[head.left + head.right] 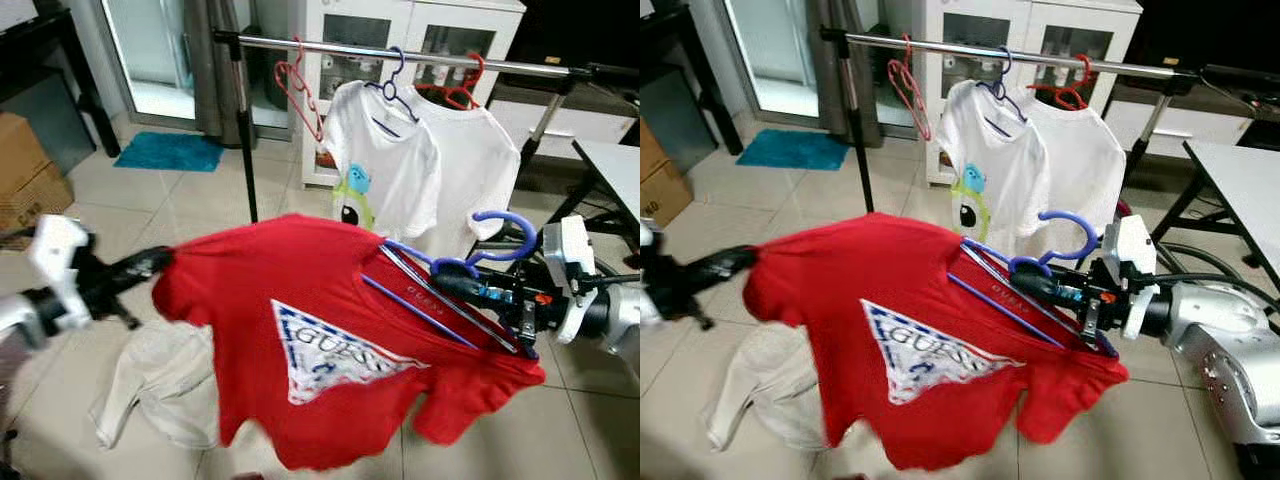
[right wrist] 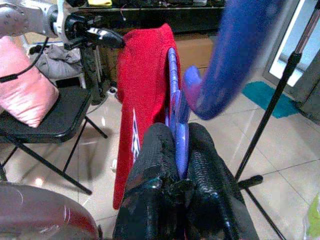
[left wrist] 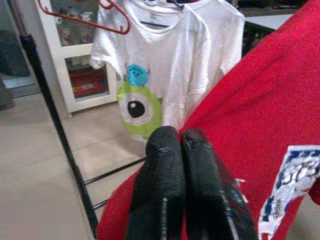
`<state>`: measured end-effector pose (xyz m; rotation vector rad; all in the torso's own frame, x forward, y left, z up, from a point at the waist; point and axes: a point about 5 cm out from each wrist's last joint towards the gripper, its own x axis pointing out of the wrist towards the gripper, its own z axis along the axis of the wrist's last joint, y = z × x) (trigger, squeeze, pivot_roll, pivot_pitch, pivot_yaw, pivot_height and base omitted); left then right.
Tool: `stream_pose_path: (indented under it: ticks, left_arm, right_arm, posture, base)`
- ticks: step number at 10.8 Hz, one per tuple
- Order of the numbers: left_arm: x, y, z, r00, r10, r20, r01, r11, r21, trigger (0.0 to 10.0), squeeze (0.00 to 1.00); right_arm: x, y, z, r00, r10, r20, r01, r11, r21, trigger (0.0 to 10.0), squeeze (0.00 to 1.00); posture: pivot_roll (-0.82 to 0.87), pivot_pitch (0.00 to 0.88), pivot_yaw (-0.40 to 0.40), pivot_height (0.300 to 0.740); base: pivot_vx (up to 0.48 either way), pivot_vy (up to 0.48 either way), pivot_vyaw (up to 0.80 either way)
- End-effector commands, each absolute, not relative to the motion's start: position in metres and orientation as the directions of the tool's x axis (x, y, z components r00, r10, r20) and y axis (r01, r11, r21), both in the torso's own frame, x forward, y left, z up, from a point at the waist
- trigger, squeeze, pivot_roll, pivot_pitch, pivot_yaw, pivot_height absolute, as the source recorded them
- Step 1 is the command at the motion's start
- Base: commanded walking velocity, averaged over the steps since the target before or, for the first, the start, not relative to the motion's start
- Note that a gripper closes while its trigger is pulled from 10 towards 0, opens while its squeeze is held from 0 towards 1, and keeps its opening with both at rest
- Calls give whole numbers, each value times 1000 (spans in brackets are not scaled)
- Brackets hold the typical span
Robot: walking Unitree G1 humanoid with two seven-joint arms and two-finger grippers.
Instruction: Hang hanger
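Note:
A red T-shirt (image 1: 300, 290) with a triangle logo is stretched out in front of me on a blue hanger (image 1: 505, 215), below and in front of the metal clothes rail (image 1: 400, 52). My right gripper (image 1: 450, 283) is shut on the blue hanger's neck (image 2: 235, 60), just under the hook. Out at the left, my left gripper (image 1: 150, 265) is shut on the shirt's shoulder; its fingertips (image 3: 165, 137) press together against red cloth (image 3: 250, 100). The hook is well below the rail and apart from it.
Two white T-shirts (image 1: 385, 160) and a bare red hanger (image 1: 300, 85) hang on the rail. Its black upright (image 1: 245, 150) stands at the left. A pale garment (image 1: 160, 385) lies on the tiles. A cardboard box (image 1: 25, 170) is far left, a table (image 1: 615, 165) is right.

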<state>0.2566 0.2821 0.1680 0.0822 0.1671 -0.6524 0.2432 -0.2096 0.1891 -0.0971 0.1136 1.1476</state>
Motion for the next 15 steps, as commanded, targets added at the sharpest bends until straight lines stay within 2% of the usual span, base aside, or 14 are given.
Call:
stream_pose_path:
  ticks: [1, 5, 6, 7, 8, 9, 10, 11, 12, 13, 14, 15]
  left_arm:
    - [262, 281, 179, 786, -598, -158, 613, 787, 66, 10000, 1000]
    - [265, 299, 205, 794, -590, -143, 607, 780, 154, 10000, 1000]
    - [272, 286, 219, 773, -627, -96, 633, 750, 192, 10000, 1000]
    - [280, 263, 232, 718, -694, -52, 687, 696, 207, 10000, 1000]
    - [286, 234, 236, 647, -761, -42, 751, 628, 206, 10000, 537]
    - [287, 220, 227, 638, -765, -89, 763, 613, 204, 10000, 0]
    - [288, 201, 210, 664, -735, -136, 743, 629, 230, 10000, 0]
    - [289, 179, 184, 754, -644, -128, 655, 723, 218, 10000, 0]
    - [286, 167, 169, 822, -556, -124, 569, 796, 206, 10000, 0]
    - [287, 167, 160, 887, -451, -100, 461, 862, 211, 10000, 0]
    - [285, 170, 146, 941, -319, -109, 332, 934, 134, 10000, 0]
    - [284, 166, 143, 952, -287, -104, 299, 944, 136, 10000, 0]
  right_arm:
    - [245, -206, 198, 394, 909, -137, -919, 390, -58, 10000, 0]
    - [252, -208, 189, 436, 866, -247, -899, 431, -74, 10000, 0]
    - [255, -206, 184, 443, 846, -295, -894, 440, -81, 10000, 0]
    - [256, -200, 182, 435, 844, -315, -899, 425, -101, 10000, 0]
    - [259, -196, 180, 473, 815, -335, -881, 451, -144, 10000, 0]
    - [263, -193, 176, 523, 780, -344, -851, 504, -150, 10000, 0]
    - [272, -190, 166, 630, 699, -338, -764, 635, -111, 10000, 0]
    - [282, -189, 151, 789, 529, -313, -568, 822, -44, 10000, 0]
    - [276, -186, 138, 863, 418, -283, -429, 903, 26, 10000, 0]
    - [268, -184, 126, 887, 355, -294, -358, 932, 45, 10000, 0]
    - [262, -179, 111, 921, 211, -326, -230, 973, -22, 10000, 0]
    - [263, -177, 108, 926, 154, -344, -183, 982, -52, 10000, 0]
  posture:
    - [86, 0, -25, 740]
    - [83, 0, -34, 740]
    - [90, 0, -50, 740]
    - [91, 0, -51, 740]
    - [86, 0, -41, 740]
    - [85, 0, -38, 740]
    - [80, 0, -40, 740]
    - [77, 0, -42, 740]
    - [80, 0, -40, 740]
    - [86, 0, -37, 740]
    - [83, 0, -30, 740]
    - [88, 0, -25, 740]
  base:
    - [0, 0, 0]
    - [0, 0, 0]
    - [0, 0, 0]
    - [0, 0, 0]
    - [0, 0, 0]
    - [0, 0, 0]
    - [0, 0, 0]
    - [0, 0, 0]
    - [0, 0, 0]
    - [0, 0, 0]
    - [0, 0, 0]
    - [315, 0, 0]
